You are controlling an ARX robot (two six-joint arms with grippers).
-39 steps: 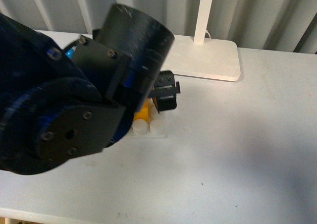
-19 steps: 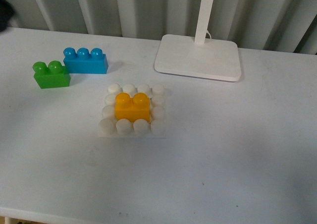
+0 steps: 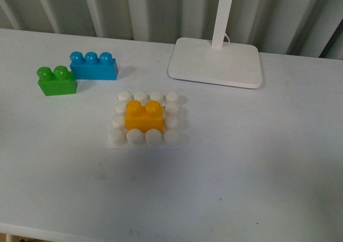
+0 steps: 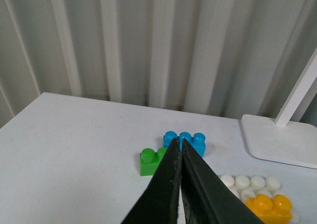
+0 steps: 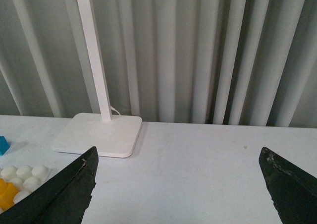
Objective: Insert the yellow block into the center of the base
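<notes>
The yellow block [image 3: 143,118] sits pressed onto the middle of the base [image 3: 144,137], studs up, with the base's white studs showing on every side of it. The base lies flat on the white surface [image 3: 257,161].

Taking the base as the reference: the green block [image 3: 56,81] rests off to its far left, and the blue block [image 3: 93,66] stands just beside the green one, a little farther back, their corners close or touching. The lamp stand [image 3: 216,61] lies behind the base and to its right, well apart from it, its thin pole rising out of sight.

Neither arm shows from the front. From the left wrist, the left end effector [image 4: 178,149] hangs above the surface with its two dark fingers pressed together, nothing between them. From the right wrist, the right end effector [image 5: 181,184] is spread wide, its fingers [image 5: 67,189] at opposite edges of the view, nothing held.
</notes>
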